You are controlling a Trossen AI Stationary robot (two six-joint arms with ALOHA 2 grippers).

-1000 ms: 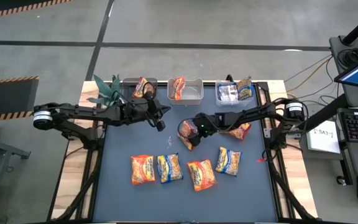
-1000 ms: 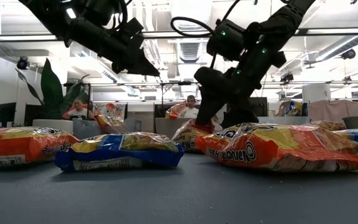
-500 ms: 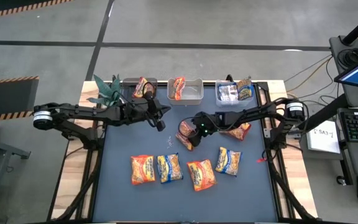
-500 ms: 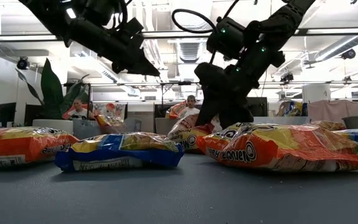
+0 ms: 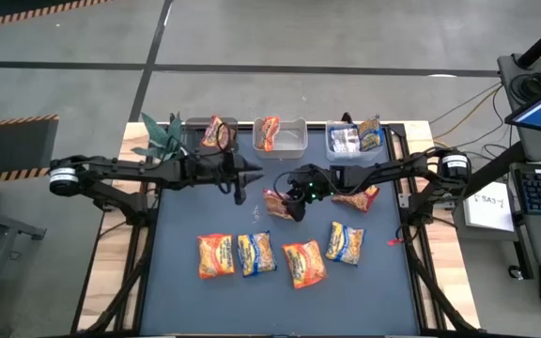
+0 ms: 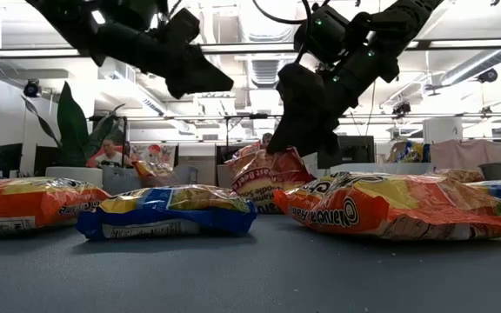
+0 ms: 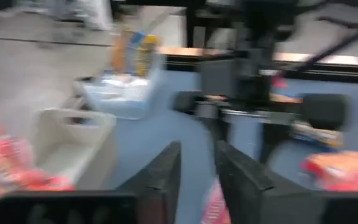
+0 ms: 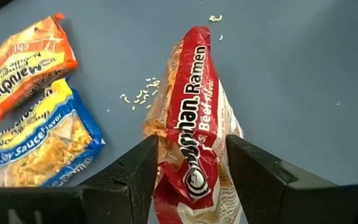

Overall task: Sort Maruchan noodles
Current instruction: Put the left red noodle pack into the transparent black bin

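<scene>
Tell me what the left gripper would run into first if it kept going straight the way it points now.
Probably the right gripper and the dark red beef packet it holds. The left gripper points across the table toward them, with only bare mat between in the high view. Relative height is uncertain, so it could pass above.

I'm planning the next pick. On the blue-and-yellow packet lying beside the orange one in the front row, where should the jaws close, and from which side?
Probably from straight above, closing across the blue-and-yellow packet's two long edges near its middle. It lies flat on the table, puffed at the centre, close beside the orange packet, so a side approach would likely nudge that neighbour.
</scene>
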